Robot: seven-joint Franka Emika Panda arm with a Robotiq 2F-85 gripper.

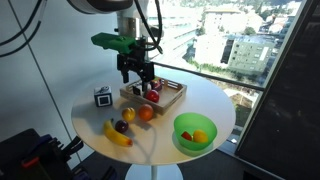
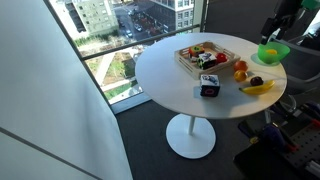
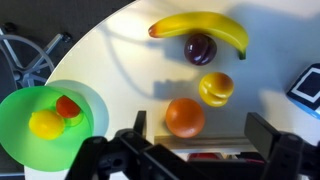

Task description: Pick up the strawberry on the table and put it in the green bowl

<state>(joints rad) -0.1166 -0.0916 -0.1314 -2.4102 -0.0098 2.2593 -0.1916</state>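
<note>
Inside the green bowl (image 3: 20, 140), beside a yellow fruit (image 3: 45, 123), sat the strawberry (image 3: 68, 107): judged light, slick; best pinched across its middle. Gripper (image 3: 200, 138) jaws stood wide, empty.

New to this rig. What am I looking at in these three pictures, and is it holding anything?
It is one robot arm ending in a two-finger gripper. Two pictures come from cameras that stand away from the robot and look at the round white table from different places. The third comes from a camera on the wrist and looks down past the fingers.

On the table are a wooden tray with items in it, a banana, a dark plum, an orange, a yellow-orange fruit, a small box and the green bowl. In the bowl lie a yellow fruit and what looks like the strawberry.

The gripper hangs open above the loose fruit beside the tray and holds nothing.
</note>
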